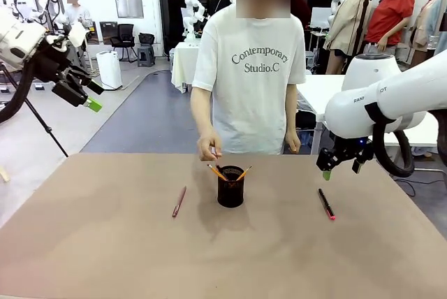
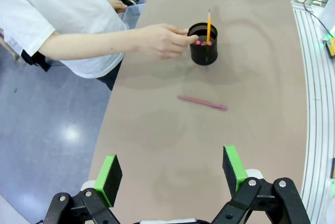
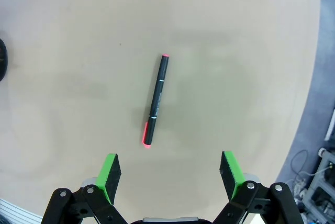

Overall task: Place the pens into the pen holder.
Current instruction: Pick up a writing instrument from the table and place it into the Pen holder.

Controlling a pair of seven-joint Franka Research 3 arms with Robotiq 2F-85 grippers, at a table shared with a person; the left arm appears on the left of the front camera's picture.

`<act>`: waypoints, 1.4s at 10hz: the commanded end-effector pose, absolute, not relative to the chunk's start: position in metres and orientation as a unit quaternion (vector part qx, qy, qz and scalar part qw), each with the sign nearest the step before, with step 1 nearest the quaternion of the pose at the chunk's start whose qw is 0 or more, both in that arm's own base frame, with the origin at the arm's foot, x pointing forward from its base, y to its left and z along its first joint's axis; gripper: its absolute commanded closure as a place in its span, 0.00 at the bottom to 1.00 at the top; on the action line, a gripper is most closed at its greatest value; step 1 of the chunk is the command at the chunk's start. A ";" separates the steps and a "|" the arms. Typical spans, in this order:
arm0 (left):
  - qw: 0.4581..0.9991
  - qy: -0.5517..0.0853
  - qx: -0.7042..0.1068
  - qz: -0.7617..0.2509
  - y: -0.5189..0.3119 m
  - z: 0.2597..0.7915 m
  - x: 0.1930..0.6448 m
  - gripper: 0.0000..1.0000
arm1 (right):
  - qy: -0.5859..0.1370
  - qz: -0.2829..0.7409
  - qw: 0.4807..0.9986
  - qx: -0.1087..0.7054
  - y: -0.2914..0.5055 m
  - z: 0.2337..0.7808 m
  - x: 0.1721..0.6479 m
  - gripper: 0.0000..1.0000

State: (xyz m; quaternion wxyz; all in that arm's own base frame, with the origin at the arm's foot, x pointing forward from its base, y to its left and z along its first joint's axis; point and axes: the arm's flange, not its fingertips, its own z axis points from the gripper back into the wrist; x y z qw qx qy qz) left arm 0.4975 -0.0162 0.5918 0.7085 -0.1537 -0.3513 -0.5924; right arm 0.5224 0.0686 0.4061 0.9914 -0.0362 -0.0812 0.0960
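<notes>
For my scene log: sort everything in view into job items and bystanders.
Job items:
- pen holder
- yellow-orange pencils standing in it
- reddish-brown pen, lying on the work table
- black pen with red end, also lying there
- person's hand at the holder's rim

Bystanders, all beyond the work table:
- black office chair
- white floor unit
- cloth-covered table

The left arm [image 1: 17, 37] and right arm [image 1: 391, 100] are glossy white shells. The right arm carries a black band, grey lettering and a black cable [image 1: 391, 163] looping at its 6 o'clock. The left fingers [image 2: 111, 174] and right fingers [image 3: 230, 169] are black, with silver screws and green pads. The person's T-shirt [image 1: 248, 96] is white, printed "Contemporary Studio.C".
</notes>
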 end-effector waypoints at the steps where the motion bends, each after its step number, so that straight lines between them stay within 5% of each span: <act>1: 0.708 -0.352 -0.151 -0.593 -0.015 0.593 0.498 0.00 | -0.085 0.099 0.991 -0.040 0.068 0.410 0.522 0.00; 14: 0.708 -0.352 -0.151 -0.593 -0.015 0.593 0.498 0.00 | -0.020 0.018 0.999 -0.036 0.082 0.322 0.584 0.00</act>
